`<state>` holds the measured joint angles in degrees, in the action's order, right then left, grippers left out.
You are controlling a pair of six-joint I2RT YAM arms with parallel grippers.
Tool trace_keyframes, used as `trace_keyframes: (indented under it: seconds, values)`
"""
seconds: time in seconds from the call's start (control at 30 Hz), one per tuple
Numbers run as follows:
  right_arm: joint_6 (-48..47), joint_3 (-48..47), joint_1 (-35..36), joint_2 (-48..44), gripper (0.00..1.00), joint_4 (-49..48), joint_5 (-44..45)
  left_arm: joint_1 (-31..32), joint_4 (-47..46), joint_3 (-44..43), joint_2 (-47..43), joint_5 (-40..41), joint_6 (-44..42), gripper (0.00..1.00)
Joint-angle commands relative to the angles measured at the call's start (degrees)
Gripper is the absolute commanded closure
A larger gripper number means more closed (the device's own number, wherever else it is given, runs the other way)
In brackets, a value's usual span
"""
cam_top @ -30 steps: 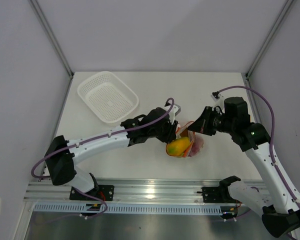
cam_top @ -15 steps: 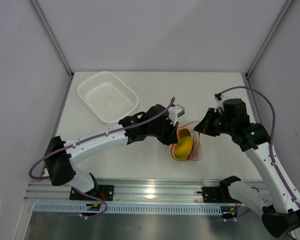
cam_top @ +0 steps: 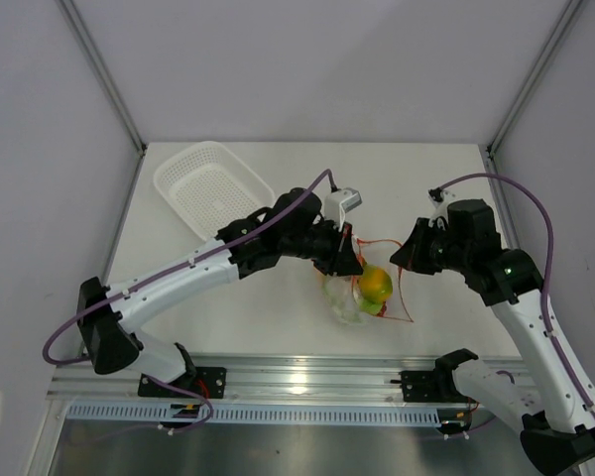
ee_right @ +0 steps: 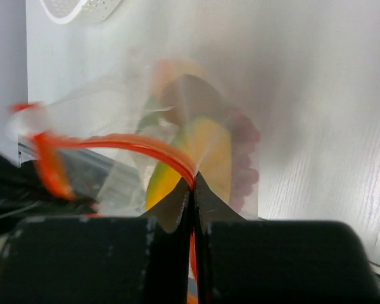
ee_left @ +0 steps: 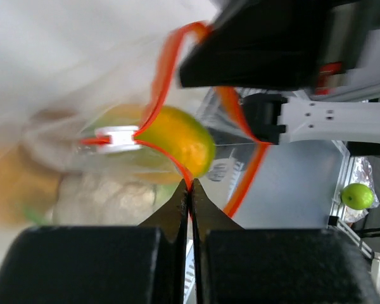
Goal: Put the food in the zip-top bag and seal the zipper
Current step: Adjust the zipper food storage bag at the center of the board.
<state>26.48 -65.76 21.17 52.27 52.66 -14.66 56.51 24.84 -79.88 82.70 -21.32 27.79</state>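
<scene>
The clear zip-top bag (cam_top: 349, 302) hangs between my two grippers with its mouth spread. Its red-orange zipper (cam_top: 405, 297) loops out toward the near side. Food lies inside: a yellow-green mango (cam_top: 375, 286) (ee_left: 177, 142) (ee_right: 206, 152), a red grape cluster (ee_right: 244, 161) and blurred brownish pieces. My left gripper (cam_top: 353, 262) (ee_left: 190, 185) is shut on the zipper strip at the mouth's left edge. My right gripper (cam_top: 397, 260) (ee_right: 194, 179) is shut on the strip at the opposite edge. A white slider (ee_left: 117, 138) sits on the zipper.
A white mesh basket (cam_top: 213, 188) stands at the back left of the table, with its rim (ee_right: 82, 9) showing in the right wrist view. The aluminium rail (cam_top: 297, 377) runs along the near edge. A green lime-like ball (ee_left: 354, 195) lies off beyond the table.
My left gripper went from partly open to shut on the zipper strip and drew back a little. The bag's mouth has spread wider between the two grippers.
</scene>
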Motion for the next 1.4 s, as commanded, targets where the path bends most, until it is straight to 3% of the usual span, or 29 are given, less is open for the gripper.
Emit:
trace_keyframes:
  seconds: [0.0,0.13,0.37,0.63,0.73,0.93,1.0,1.07,1.37]
  values:
    - [-0.2,1.1,-0.2,-0.3,1.00,-1.2,-0.7,-3.3,-0.1,4.5,1.0,-1.1,4.0,0.99]
    - [-0.6,-1.3,-0.1,-0.8,1.00,0.5,-0.3,-5.7,-1.2,8.9,-0.5,-4.2,4.6,0.99]
    - [1.0,-10.8,0.1,-1.6,1.00,4.2,-6.2,-5.7,-7.7,6.3,-8.5,-9.2,6.8,1.00]
    - [5.4,5.3,0.3,-5.9,1.00,-2.8,-8.3,-5.8,-7.6,11.1,0.0,-11.5,8.6,0.99]
    - [5.9,6.9,0.3,-6.5,1.00,-2.9,-8.2,-6.3,-6.0,6.8,3.2,-12.9,8.3,0.99]
    - [5.1,-5.2,0.3,-6.3,1.00,4.0,-6.3,-5.5,-5.4,-10.4,2.6,-16.1,10.3,1.00]
    - [5.6,-8.1,0.4,-6.7,1.00,4.6,-7.0,-4.5,-6.0,-11.2,1.8,-15.4,10.7,0.99]
    - [6.0,-8.0,0.4,-7.9,1.00,4.0,-7.8,-4.1,-8.2,-7.1,0.8,-14.8,12.1,0.99]
    - [7.2,10.4,0.3,-10.9,1.00,1.3,-5.3,-6.9,-10.0,9.1,2.9,-15.6,11.7,0.99]
